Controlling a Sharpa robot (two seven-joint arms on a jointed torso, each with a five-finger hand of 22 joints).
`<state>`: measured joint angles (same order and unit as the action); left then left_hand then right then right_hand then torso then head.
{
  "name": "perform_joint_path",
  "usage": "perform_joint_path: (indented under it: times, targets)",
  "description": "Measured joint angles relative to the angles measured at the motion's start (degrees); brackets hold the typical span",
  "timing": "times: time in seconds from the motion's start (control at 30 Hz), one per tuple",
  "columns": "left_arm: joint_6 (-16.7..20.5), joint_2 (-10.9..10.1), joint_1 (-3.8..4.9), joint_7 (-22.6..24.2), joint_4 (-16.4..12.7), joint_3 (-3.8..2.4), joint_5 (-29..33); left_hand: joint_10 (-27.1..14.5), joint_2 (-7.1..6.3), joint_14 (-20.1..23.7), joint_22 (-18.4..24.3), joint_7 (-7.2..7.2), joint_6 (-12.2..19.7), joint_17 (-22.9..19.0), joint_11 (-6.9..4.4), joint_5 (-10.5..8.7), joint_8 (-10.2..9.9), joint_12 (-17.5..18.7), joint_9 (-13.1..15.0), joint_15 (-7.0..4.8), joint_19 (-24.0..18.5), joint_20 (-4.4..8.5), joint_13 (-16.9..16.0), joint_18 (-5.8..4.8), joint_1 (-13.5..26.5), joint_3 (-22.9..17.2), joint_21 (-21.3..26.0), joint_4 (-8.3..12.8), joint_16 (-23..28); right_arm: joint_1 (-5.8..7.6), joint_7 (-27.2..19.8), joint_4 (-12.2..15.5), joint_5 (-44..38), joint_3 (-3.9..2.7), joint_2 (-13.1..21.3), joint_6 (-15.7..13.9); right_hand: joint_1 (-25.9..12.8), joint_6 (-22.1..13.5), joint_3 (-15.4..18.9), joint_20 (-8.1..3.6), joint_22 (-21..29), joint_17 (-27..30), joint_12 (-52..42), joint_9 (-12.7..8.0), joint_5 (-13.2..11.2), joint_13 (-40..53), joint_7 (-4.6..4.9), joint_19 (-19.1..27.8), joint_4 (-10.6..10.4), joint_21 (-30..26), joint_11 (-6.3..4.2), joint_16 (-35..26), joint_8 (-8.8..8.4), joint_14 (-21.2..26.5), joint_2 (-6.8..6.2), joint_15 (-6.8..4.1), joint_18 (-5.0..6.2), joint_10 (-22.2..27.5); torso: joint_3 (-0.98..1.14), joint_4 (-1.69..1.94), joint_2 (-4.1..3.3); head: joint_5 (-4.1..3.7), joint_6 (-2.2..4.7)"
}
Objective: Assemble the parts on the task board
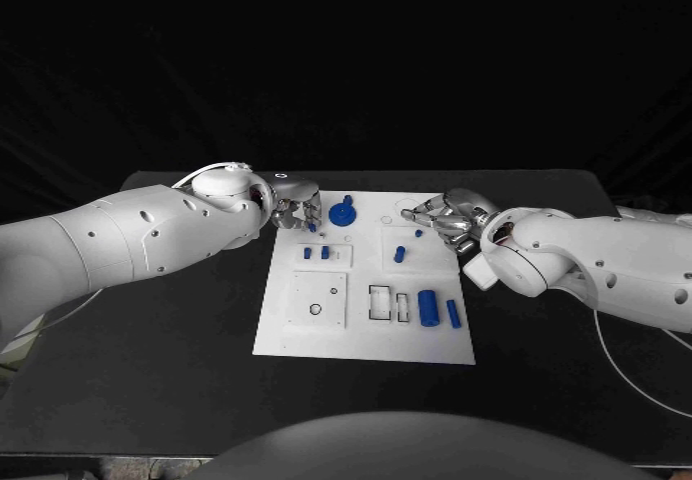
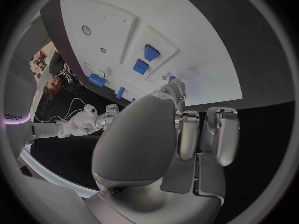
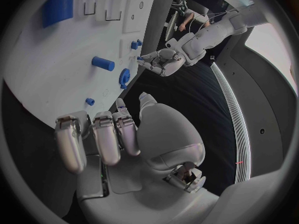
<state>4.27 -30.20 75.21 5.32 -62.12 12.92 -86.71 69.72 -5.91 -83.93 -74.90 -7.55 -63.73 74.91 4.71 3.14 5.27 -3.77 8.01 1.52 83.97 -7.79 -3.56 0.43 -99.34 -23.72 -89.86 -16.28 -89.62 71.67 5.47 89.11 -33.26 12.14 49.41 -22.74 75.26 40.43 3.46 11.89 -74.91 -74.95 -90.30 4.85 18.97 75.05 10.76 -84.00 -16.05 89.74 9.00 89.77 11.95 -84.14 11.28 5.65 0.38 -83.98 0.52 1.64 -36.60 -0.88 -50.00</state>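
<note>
Hands sat at the far end of the task board [image 1: 289,340], one on each side, likely so both could work on the small parts there. The white board lay in the middle of the black tabletop [image 1: 144,340]. The left hand [image 1: 296,208] was at the upper left of the board, right next to the blue gear [image 1: 342,213], and its fingers [image 2: 218,134] were curled down. I could not tell if they pinched a part or just touched the board. The right hand [image 1: 444,215] was at the upper right corner of the board, with its fingers [image 3: 102,137] bent close together above the white plate. A tiny blue peg [image 1: 418,234] sat just beside them, but I could not tell if they held anything. Two small blue blocks [image 1: 316,253] stood in a raised square at the middle left. A short blue pin [image 1: 400,254] stood in a square at the middle right. A fat blue cylinder [image 1: 427,304] and a thin blue bar [image 1: 453,314] lay near the lower right, next to two open slots [image 1: 389,303], waiting their turn, I think.
</note>
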Motion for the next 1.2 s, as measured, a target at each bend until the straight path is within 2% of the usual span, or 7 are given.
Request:
perform_joint_path:
  times: [0.47, 1.2]
  targets:
    - [-0.52, 1.11, -0.38, 0.35, 1.33, 0.01, 0.35, -0.21, 0.00, 0.00, 0.00, 0.00, 0.00, 0.00, -0.22, 0.00, -0.06, 0.00, -0.12, 0.00, 0.00, 0.00, -0.01, 0.00, 0.00, 0.01, 0.00, 0.01, 0.00, 0.00, 0.11, 0.03, -0.02, 0.00, 0.03, 0.10, 0.00, 0.00, 0.00, 0.00, 0.00, 0.01, 0.10, 0.00, 0.00, 0.08, 0.00, 0.00, 0.00, 0.00, 0.00, 0.00, 0.00, 0.00, 0.00, 0.00, 0.00, 0.00, -0.01, 0.02, 0.02, -0.14, 0.00]
    - [-0.05, 1.25, -0.42, 1.31, 1.41, -0.02, 0.94, -0.41, 0.00, 0.00, 0.00, 0.09, 0.09, 0.00, -0.01, 0.00, -0.22, 0.00, -0.17, 0.00, 0.00, 0.00, -0.01, 0.00, 0.00, -0.16, 0.00, -0.16, 0.00, 0.00, 0.29, 0.01, -0.04, 0.00, 0.09, 0.31, 0.23, 0.00, 0.00, 0.00, -0.04, 0.02, 0.08, 0.00, 0.00, 0.01, 0.00, 0.00, 0.00, 0.00, 0.00, 0.00, 0.00, 0.00, -0.25, 0.00, 0.00, 0.00, -0.03, 0.07, 0.03, -0.38, 0.00]
